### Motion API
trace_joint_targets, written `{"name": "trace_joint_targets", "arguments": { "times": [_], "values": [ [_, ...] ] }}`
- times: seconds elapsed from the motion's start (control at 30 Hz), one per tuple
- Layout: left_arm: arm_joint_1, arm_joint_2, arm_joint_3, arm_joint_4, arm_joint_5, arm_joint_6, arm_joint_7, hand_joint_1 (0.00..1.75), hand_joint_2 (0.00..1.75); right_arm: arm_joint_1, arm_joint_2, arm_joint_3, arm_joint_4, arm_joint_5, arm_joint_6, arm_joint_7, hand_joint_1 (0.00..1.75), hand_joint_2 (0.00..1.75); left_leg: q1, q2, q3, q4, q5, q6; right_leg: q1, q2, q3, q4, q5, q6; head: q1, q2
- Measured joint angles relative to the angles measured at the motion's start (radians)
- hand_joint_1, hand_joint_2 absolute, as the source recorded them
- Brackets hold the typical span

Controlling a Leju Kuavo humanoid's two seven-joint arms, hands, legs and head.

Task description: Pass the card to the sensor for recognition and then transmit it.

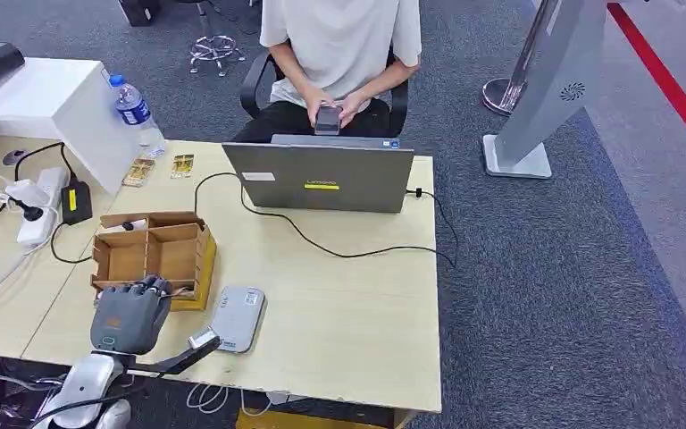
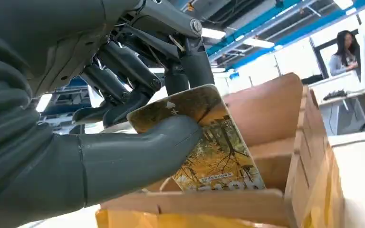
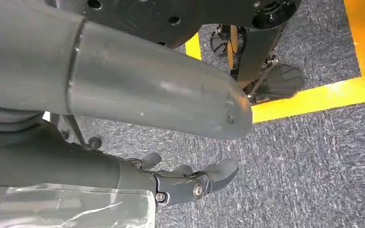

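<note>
**Card pinched over the box**

Card [image 2: 214, 142], yellow with an autumn-tree print, is clamped between the thumb and dark fingers [image 2: 123, 102] of the left hand [image 1: 129, 315]. Its lower edge sits inside a near compartment of the box [image 1: 154, 254], a brown divided cardboard one. Sensor [image 1: 237, 318], a flat grey pad, lies just right of the box on the tabletop [image 1: 348, 313]. Far side: laptop [image 1: 326, 176], lid back toward the robot, a cable running from it. Behind it a seated person [image 1: 339, 54] holds a phone. Bottle [image 1: 136, 112] far left. Right hand [image 3: 180, 183] hangs over carpet, fingers loosely curled, apart, holding nothing.
</note>
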Motion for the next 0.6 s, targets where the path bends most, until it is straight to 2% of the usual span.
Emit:
{"name": "trace_joint_targets", "arguments": {
  "times": [0.1,0.2,0.27,0.37,0.4,0.43,0.5,0.6],
  "values": [
    [0.021,0.0,0.0,-0.057,-0.01,-0.001,0.0,1.75,1.75,0.0,0.0,0.0,0.0,-0.006,-0.002,0.002,0.0,0.0,0.0,0.0,0.0,0.0,0.0,0.0,0.0,0.0,0.0,0.0,0.0,0.0,0.0,0.0],
    [0.05,0.005,-0.007,-0.157,-0.014,-0.028,-0.001,1.75,1.75,0.001,0.0,-0.003,0.0,-0.019,-0.005,0.003,0.0,0.0,0.0,0.0,0.0,0.0,0.0,0.0,0.0,0.0,0.0,0.0,0.0,0.0,0.0,0.0],
    [0.071,0.019,-0.017,-0.227,-0.007,-0.049,-0.008,1.75,1.75,0.001,0.0,-0.006,0.0,-0.026,-0.006,0.003,0.0,0.0,0.0,0.0,0.0,0.0,0.0,0.0,0.0,0.0,0.0,0.0,0.0,0.0,0.0,0.0],
    [0.102,0.055,-0.036,-0.339,0.02,-0.045,-0.032,1.75,1.75,0.002,0.0,-0.015,0.0,-0.037,-0.008,0.003,0.0,0.0,0.0,0.0,0.0,0.0,0.0,0.0,0.0,0.0,0.0,0.0,0.0,0.0,0.0,0.0],
    [0.104,0.07,-0.042,-0.379,0.032,-0.02,-0.048,1.75,1.75,0.003,0.0,-0.019,0.0,-0.035,-0.008,0.002,0.0,0.0,0.0,0.0,0.0,0.0,0.0,0.0,0.0,0.0,-0.001,0.0,0.0,0.0,0.0,0.0],
    [0.096,0.081,-0.046,-0.411,0.056,0.031,-0.07,1.75,1.75,0.004,0.0,-0.02,0.0,-0.026,-0.007,0.001,0.0,0.0,0.0,-0.001,0.0,0.0,0.0,0.0,0.0,-0.001,-0.001,0.0,0.0,0.0,0.0,0.0],
    [0.035,0.085,-0.048,-0.445,0.073,0.121,-0.082,1.75,1.75,0.004,-0.001,-0.019,0.0,0.006,-0.001,0.0,0.0,0.0,0.0,-0.005,0.0,0.0,0.002,0.0,0.0,-0.004,0.0,0.0,0.0,0.0,0.0,0.0],
    [-0.116,0.082,-0.047,-0.434,0.087,0.134,-0.084,1.75,1.75,-0.004,-0.002,-0.005,0.0,0.042,0.005,0.001,0.0,0.0,0.0,-0.009,0.0,0.0,0.004,-0.001,0.0,-0.009,0.0,0.0,0.001,0.0,0.002,0.0]
  ]
}}
